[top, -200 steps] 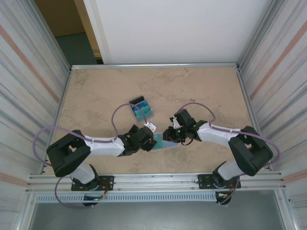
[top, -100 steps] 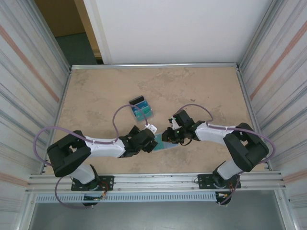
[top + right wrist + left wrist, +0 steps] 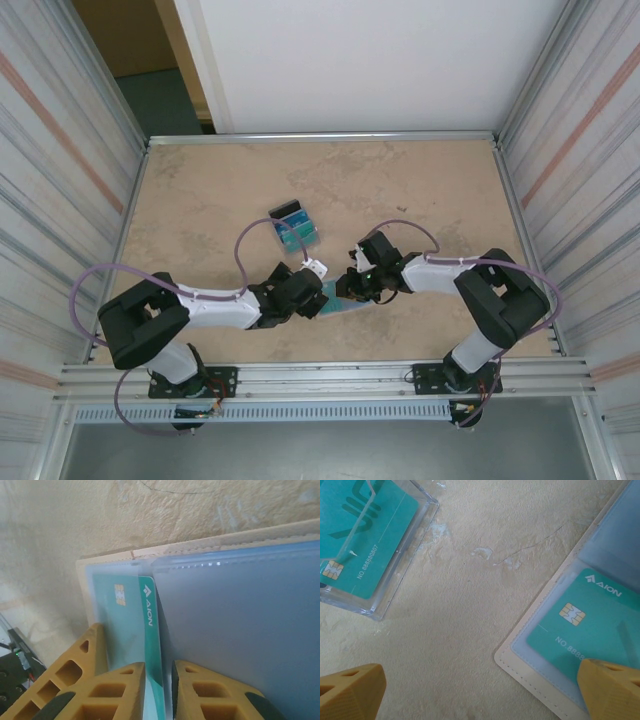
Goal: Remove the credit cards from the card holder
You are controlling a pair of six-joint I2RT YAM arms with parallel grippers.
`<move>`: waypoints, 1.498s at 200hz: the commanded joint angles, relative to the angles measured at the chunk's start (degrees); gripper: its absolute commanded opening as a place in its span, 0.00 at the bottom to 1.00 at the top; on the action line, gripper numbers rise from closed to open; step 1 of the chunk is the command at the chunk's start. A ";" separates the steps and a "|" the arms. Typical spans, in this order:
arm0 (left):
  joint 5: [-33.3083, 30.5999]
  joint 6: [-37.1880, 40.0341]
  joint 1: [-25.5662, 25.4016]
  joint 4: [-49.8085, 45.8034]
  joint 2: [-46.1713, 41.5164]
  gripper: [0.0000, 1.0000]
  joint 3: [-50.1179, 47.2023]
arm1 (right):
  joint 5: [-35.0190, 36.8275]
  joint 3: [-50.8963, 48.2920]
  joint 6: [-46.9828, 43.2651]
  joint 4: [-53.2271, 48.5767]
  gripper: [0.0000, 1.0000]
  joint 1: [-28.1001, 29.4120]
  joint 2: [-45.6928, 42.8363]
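The card holder (image 3: 347, 302) lies open on the table between both grippers, beige rim (image 3: 530, 672) and pale blue-grey inner faces (image 3: 240, 630) showing. A teal credit card (image 3: 131, 615) sits in its clear sleeve, its long edge lifted. My right gripper (image 3: 157, 675) is partly open around that raised edge (image 3: 156, 650). My left gripper (image 3: 480, 690) stands wide open and low, with one fingertip (image 3: 612, 687) resting on the holder over the same teal card (image 3: 592, 625). From above, the left gripper (image 3: 312, 296) and right gripper (image 3: 350, 288) almost meet.
A clear plastic tray (image 3: 395, 575) holding another teal card (image 3: 367, 535) lies just beyond the holder; from above it shows blue, teal and black cards (image 3: 293, 229). Metal rails (image 3: 320, 138) edge the table, with striped walls on both sides.
The right arm's elbow has swung left and farther away while its gripper stayed at the holder and closed slightly. The left arm has not moved.
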 commanded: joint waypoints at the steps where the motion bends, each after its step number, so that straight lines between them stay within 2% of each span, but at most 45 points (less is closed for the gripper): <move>1: -1.09 -0.21 -0.61 -3.17 1.52 0.99 0.09 | -2.44 -0.97 1.67 2.72 0.21 -0.10 1.15; 50: -1.07 -0.16 -0.71 -3.25 1.88 0.99 0.26 | -3.62 -1.78 2.14 4.39 0.20 -0.45 0.50; 75: -1.14 -0.18 -0.66 -3.34 1.79 0.99 0.26 | -3.79 -2.25 2.12 4.49 0.14 -1.06 -0.40; 138: -1.39 0.08 -0.70 -3.68 1.89 0.99 0.30 | -3.80 -3.45 2.26 4.80 0.12 -2.29 -1.70; 155: -1.47 0.16 -0.70 -3.84 2.06 0.99 0.38 | -4.25 -3.78 2.25 5.18 0.08 -2.60 -2.14; 256: -1.82 0.37 -0.72 -4.47 2.37 0.99 0.61 | -9.06 -7.08 5.28 12.68 0.12 -4.23 -3.00; 299: -1.98 0.74 -0.70 -4.58 2.10 0.99 0.39 | -9.05 -7.32 5.28 12.85 0.06 -4.62 -3.18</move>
